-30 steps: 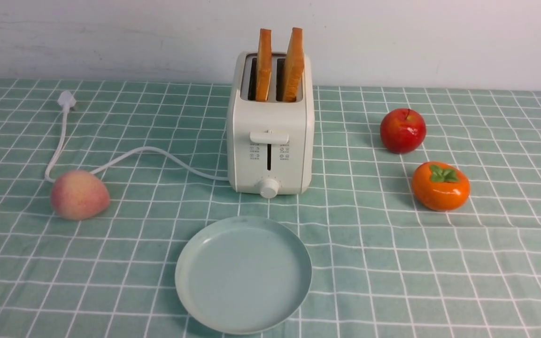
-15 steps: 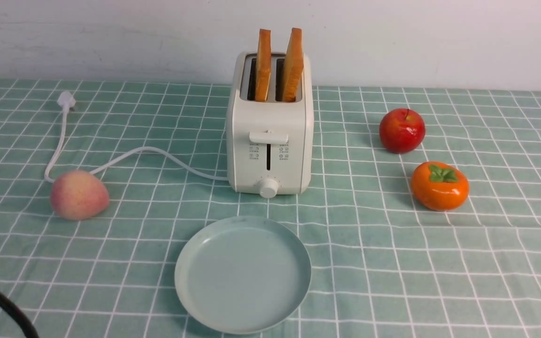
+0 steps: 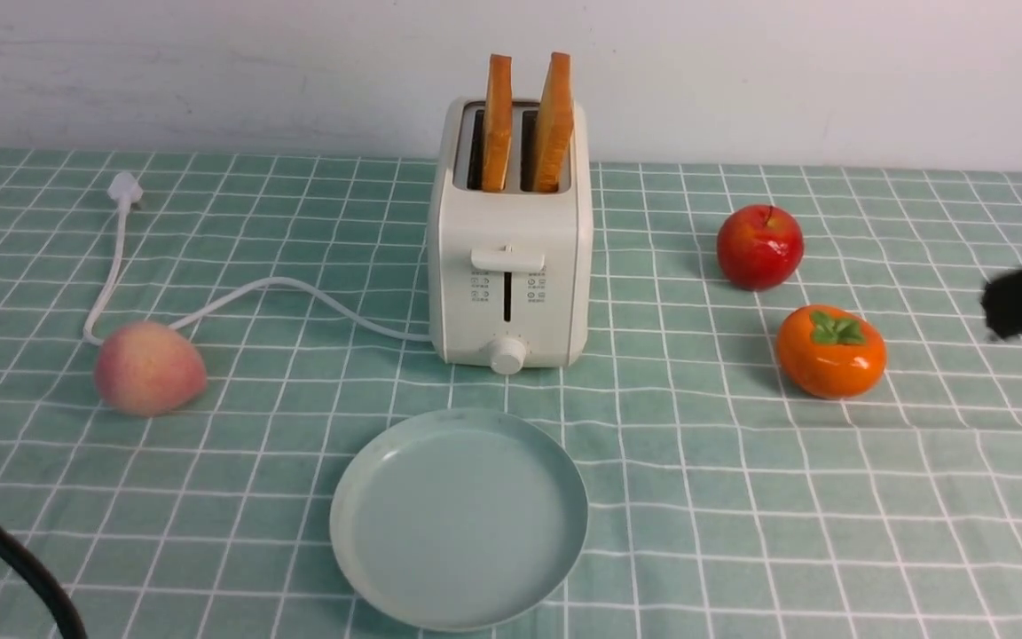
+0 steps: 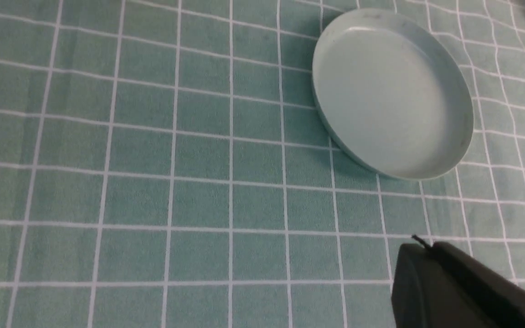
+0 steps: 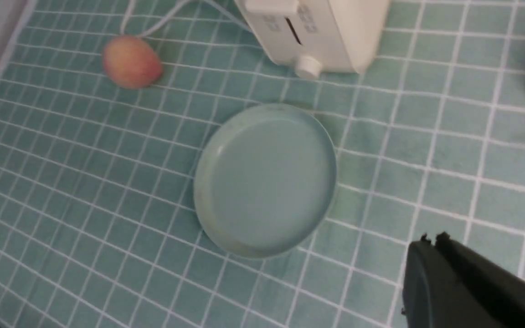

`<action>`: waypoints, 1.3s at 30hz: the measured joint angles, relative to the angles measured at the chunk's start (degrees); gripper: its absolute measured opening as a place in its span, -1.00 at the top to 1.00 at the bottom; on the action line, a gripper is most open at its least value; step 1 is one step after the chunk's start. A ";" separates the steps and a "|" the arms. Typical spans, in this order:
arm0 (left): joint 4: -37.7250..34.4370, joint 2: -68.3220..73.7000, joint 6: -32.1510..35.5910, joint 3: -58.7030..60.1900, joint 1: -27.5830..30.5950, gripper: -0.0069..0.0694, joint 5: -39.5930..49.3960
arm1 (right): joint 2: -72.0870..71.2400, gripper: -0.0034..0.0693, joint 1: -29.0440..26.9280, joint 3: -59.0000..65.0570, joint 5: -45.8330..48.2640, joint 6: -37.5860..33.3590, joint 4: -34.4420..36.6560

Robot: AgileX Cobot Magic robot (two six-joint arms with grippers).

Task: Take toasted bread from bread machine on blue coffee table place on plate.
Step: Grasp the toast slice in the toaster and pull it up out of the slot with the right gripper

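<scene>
Both your grippers, left [image 4: 426, 246] and right [image 5: 433, 241], are closed on nothing; the toast [image 3: 497, 124] [image 3: 554, 124] stands upright in the toaster [image 3: 511, 231], upper middle of the front view. You likely have light, fairly stiff slices with crumbly crusts: open first, then pinch each one's exposed top gently across its broad faces.

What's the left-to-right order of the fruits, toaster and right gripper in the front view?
Peach → toaster → apple → persimmon → right gripper, shut
</scene>
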 joint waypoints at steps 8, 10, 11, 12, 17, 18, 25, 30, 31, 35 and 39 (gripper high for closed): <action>-0.41 0.00 0.00 0.00 0.00 0.86 -3.74 | 20.67 0.75 10.67 -17.79 -3.97 -0.18 -2.23; -0.69 0.00 0.00 0.00 0.00 0.86 -3.74 | 26.47 0.63 11.81 -23.93 -4.26 -0.18 -4.36; -0.83 0.00 0.00 0.00 0.00 0.86 -3.68 | 29.30 0.56 12.13 -27.07 -4.44 -0.10 -5.49; -0.89 0.00 0.00 0.00 0.00 0.86 -3.62 | 31.52 0.53 12.24 -28.92 -4.62 0.09 -6.52; -1.00 0.00 0.00 0.00 0.00 0.86 -3.08 | 43.80 -0.05 12.31 -42.13 -6.81 7.48 -11.46; -1.00 0.00 0.00 0.00 0.00 0.86 -3.02 | 45.48 -0.15 12.31 -43.79 -7.05 8.68 -11.64; -1.12 0.00 0.00 0.00 0.00 0.86 -3.03 | 55.70 -0.71 12.31 -52.98 -9.16 11.59 -12.42; -1.21 0.00 0.00 0.00 0.00 0.86 -3.01 | 60.03 -0.77 12.44 -54.65 -15.03 11.85 -12.17; -1.21 0.00 0.00 0.00 0.00 0.86 -2.96 | 60.58 -0.76 12.56 -54.65 -16.14 11.85 -12.17; -1.62 0.00 0.00 0.00 0.00 0.86 -2.71 | 62.41 -0.65 13.53 -54.65 -21.41 11.01 -12.17; -1.66 0.00 0.00 0.00 0.00 0.86 -2.17 | 63.87 -0.31 14.06 -54.76 -24.59 10.63 -12.30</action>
